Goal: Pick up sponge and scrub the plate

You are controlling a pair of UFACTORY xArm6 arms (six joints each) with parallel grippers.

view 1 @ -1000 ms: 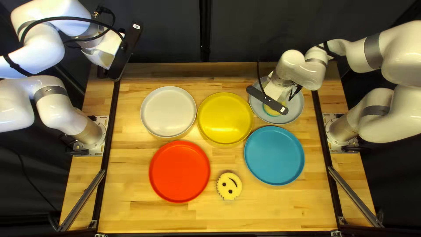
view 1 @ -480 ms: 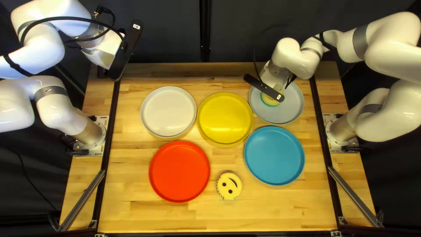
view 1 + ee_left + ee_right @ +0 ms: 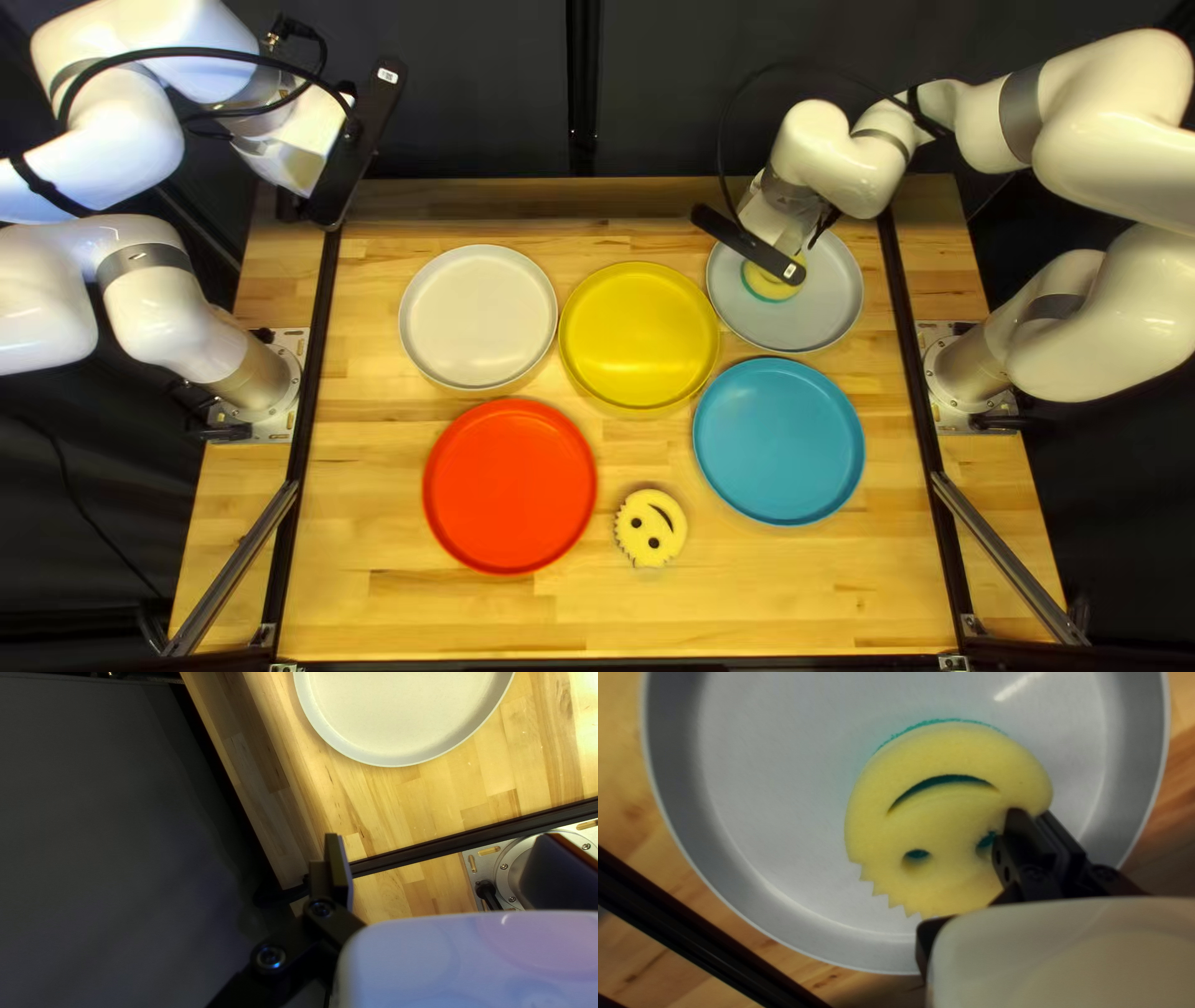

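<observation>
In the top left view my right gripper [image 3: 749, 247] is low over the grey plate [image 3: 822, 314] at the upper right, partly covering a round yellow sponge [image 3: 769, 290]. My left gripper [image 3: 355, 147] is raised beyond the table's far left corner. The right wrist view shows my right gripper [image 3: 1038, 816] with its fingers close together, shut on the edge of the smiley-faced sponge [image 3: 934, 821]. Teal shows under its rim; it lies over the grey plate's [image 3: 772, 796] floor. My left gripper [image 3: 430, 837] is spread open, one finger hidden behind its mount, nothing visible held.
A white plate [image 3: 478, 316], yellow plate [image 3: 639, 335], red plate [image 3: 509, 487] and blue plate [image 3: 778, 442] stand on the table. Between and below the red and blue ones lies a second smiley sponge [image 3: 650, 527]. A black rail [image 3: 913, 361] runs near my right arm's base.
My right gripper and its sponge have moved across the grey plate toward the table's far edge and slightly left, mostly during the first half second. The left arm stays still.
</observation>
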